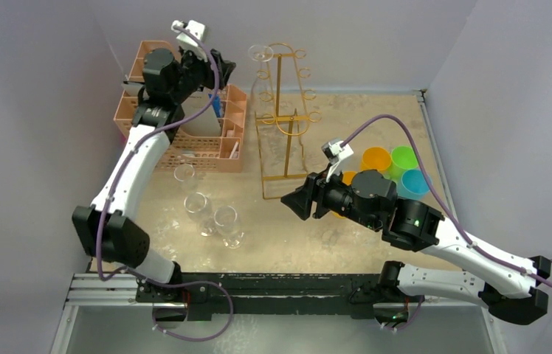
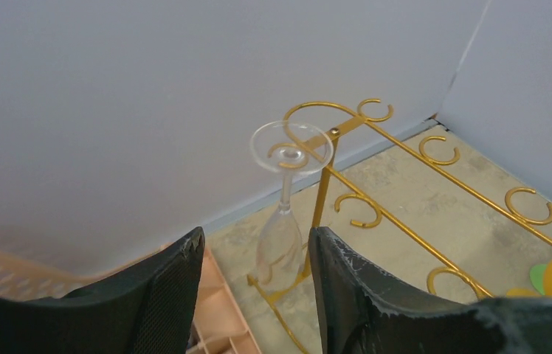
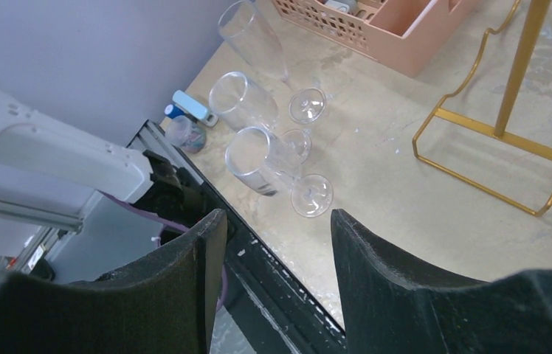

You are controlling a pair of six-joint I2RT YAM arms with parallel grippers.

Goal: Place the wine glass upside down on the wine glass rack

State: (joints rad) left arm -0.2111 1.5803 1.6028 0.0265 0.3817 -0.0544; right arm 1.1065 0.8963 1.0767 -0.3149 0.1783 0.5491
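Wine glass (image 2: 279,243): hangs upside down from the far-left top hook of the wine glass rack (image 3: 518,74), foot uppermost, bowl free below

- Peach organizer (image 1: 235,118): far left of the surface, beneath the left arm
- Left claw (image 2: 256,234): parted about halfway, holding nothing; its fingers are to the left of the glass, well clear of it
- Spare glasses (image 1: 198,204): three, near left, well apart from the rack
- Right claw (image 1: 291,200): about half open, empty, just beside the rack's base frame
- Coloured cups (image 1: 404,158): right, clear of the work

Hazards, as judged:
- a move to the right by the left claw could clip the bowl or stem and slide the foot out of the open-ended hook, dropping the glass
- a nudge from the right claw could rock the tall, thin rack and shake the glass loose
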